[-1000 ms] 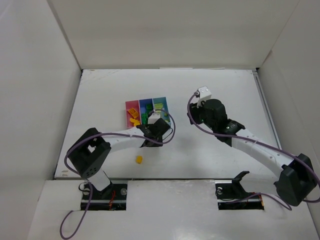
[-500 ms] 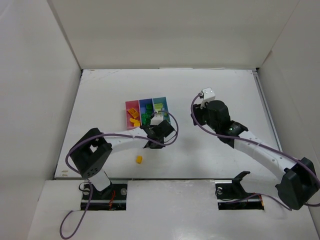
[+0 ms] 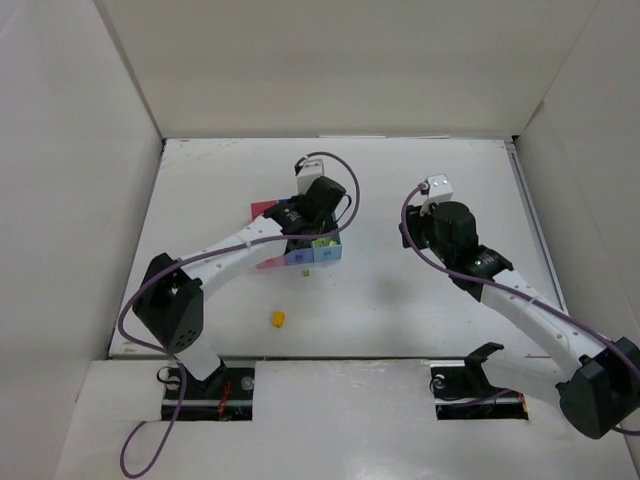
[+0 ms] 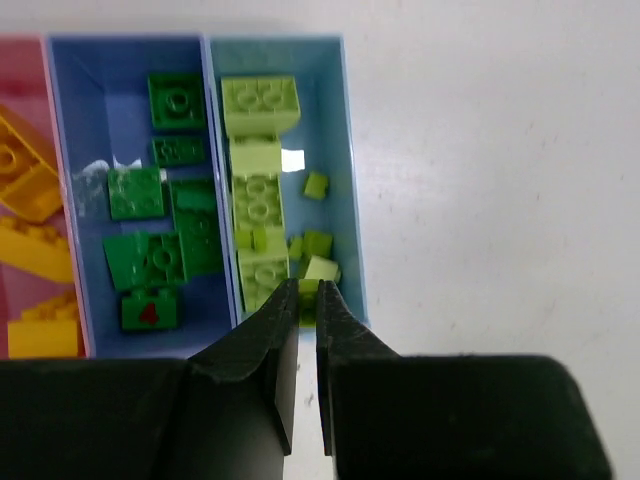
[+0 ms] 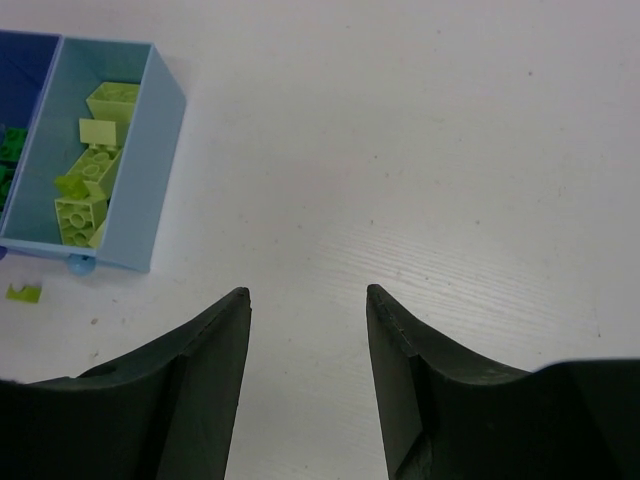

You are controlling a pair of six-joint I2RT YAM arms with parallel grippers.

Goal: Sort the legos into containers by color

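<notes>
Left gripper (image 4: 306, 290): jaws pressed together, tips over the near end of the light blue bin (image 4: 352, 200); the lime sliver between them may be only bin contents.
Right gripper (image 5: 305, 300): spread, holding nothing, over bare table (image 3: 420, 180), at 3 o'clock of the bins, well apart.
Pink bin (image 4: 20, 70): orange-yellow legos (image 4: 25, 180).
Periwinkle bin (image 4: 90, 110): dark green legos (image 4: 176, 100).
Light blue bin: lime legos (image 4: 260, 100).
Strays: orange-yellow brick (image 3: 278, 319) at 6 o'clock of the bins; lime piece (image 5: 22, 292) just beside the light blue bin.
</notes>
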